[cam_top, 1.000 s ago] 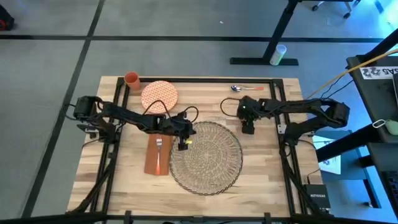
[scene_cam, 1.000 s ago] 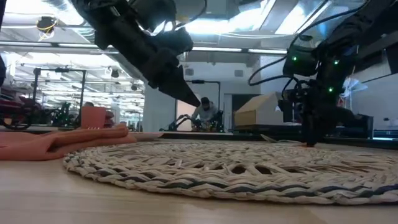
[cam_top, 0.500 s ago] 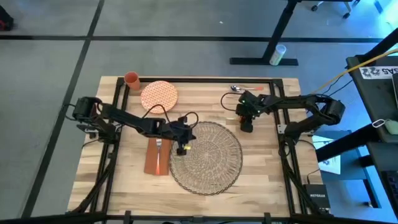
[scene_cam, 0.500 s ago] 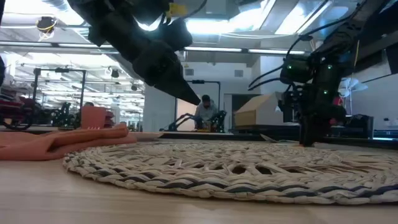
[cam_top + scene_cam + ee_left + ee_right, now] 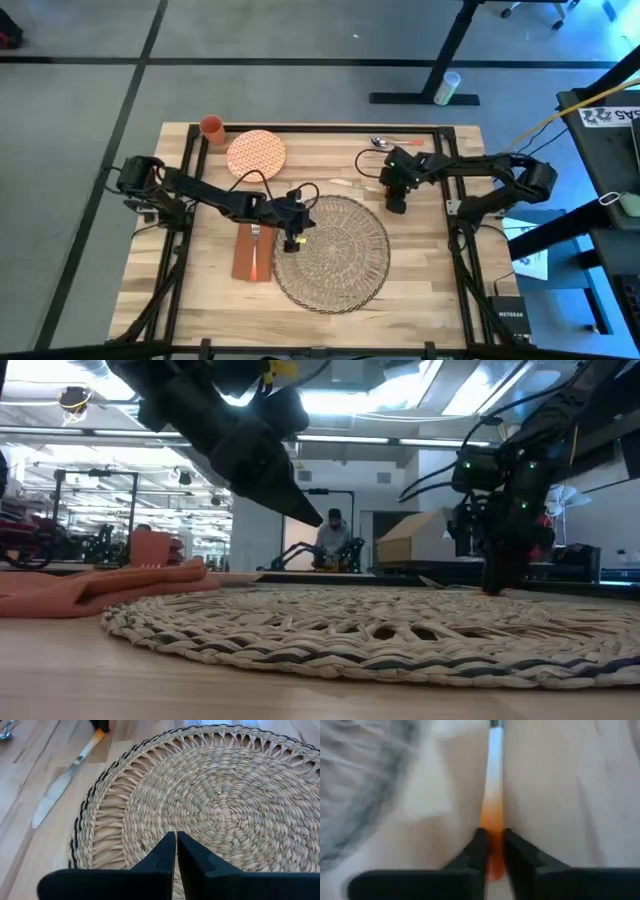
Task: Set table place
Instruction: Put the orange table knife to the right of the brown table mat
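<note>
centrally on the desk [image 5: 420, 290] lies the place [image 5: 335, 253], a round woven straw mat with an openwork rim, flat on the planks. at its 9 o'clock, touching or just beside the rim, lies a rust-orange napkin [image 5: 253, 252] with a fork [image 5: 256, 240] on it. at the mat's 11 o'clock, well apart, sits an orange-patterned plate [image 5: 256, 152], and beyond it an orange cup [image 5: 211, 127] near the desk's far left corner. a spoon [image 5: 384, 142] lies at the mat's 1 o'clock by the far rail.

the left gripper [image 5: 294, 236] hangs over the mat's rim at 9 to 10 o'clock; in the left wrist view its fingers [image 5: 165, 852] stand nearly together with nothing between them, above the weave. the right gripper [image 5: 396, 203] is just off the mat's rim at 2 o'clock; in the right wrist view its fingers [image 5: 479, 851] are narrowed onto the orange handle of a knife [image 5: 493, 795], whose pale blade runs away across the wood. the left wrist view shows that knife lying on the planks beside the mat's rim. in the low view a person [image 5: 333, 542] shows far behind the desk.
</note>
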